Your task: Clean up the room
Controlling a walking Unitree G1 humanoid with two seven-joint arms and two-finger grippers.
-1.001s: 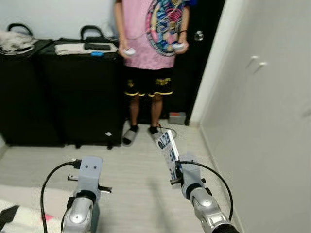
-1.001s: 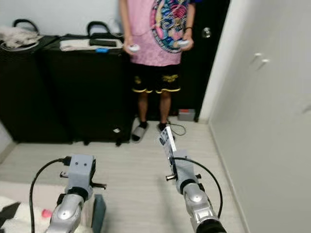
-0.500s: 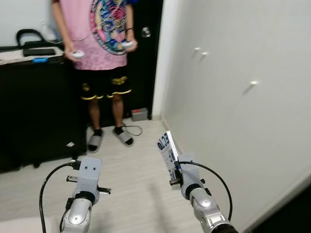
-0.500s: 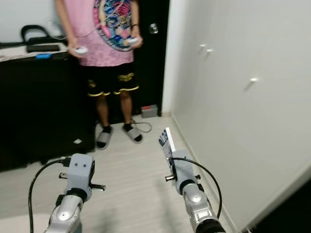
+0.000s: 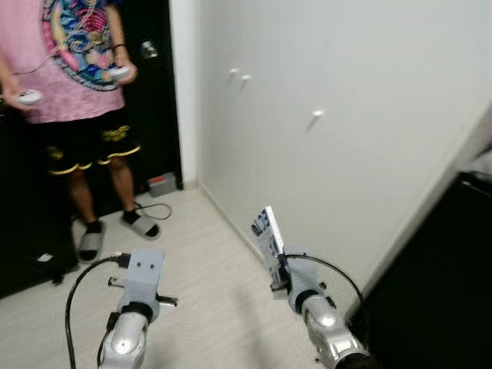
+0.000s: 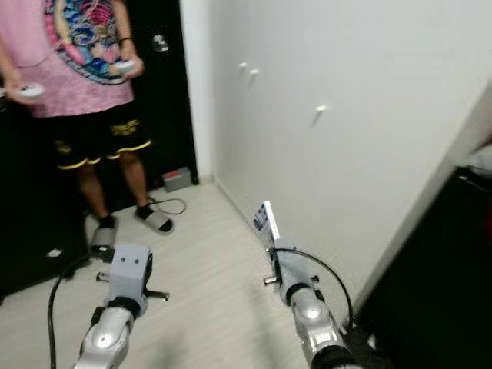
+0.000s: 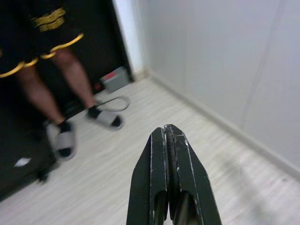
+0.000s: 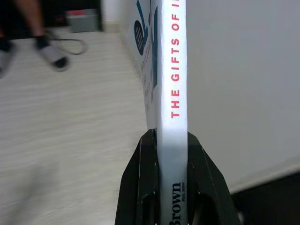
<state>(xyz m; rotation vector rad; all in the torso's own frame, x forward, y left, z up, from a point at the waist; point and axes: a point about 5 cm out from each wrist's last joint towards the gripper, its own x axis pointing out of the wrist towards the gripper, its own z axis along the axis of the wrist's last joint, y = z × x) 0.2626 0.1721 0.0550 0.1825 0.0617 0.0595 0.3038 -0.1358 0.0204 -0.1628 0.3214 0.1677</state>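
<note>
A white book [image 5: 267, 234] with a blue cover design and red spine lettering [image 8: 173, 70] stands upright in my right gripper [image 8: 171, 140], which is shut on its lower end, held in front of me above the pale floor. My left gripper [image 7: 167, 140] is shut with nothing between its fingers, raised at the lower left [image 5: 138, 277].
A person in a pink shirt and black shorts [image 5: 77, 92] stands at the left by a dark door [image 5: 154, 100], holding controllers. White cupboard doors [image 5: 323, 131] run along the right. A dark piece of furniture [image 5: 446, 277] is at the far right. Light wooden floor [image 5: 207, 284] lies ahead.
The whole view has swung to the right: the person and black cases slid off left, the white cupboards and a dark object at right came in. Both grippers keep their pose.
</note>
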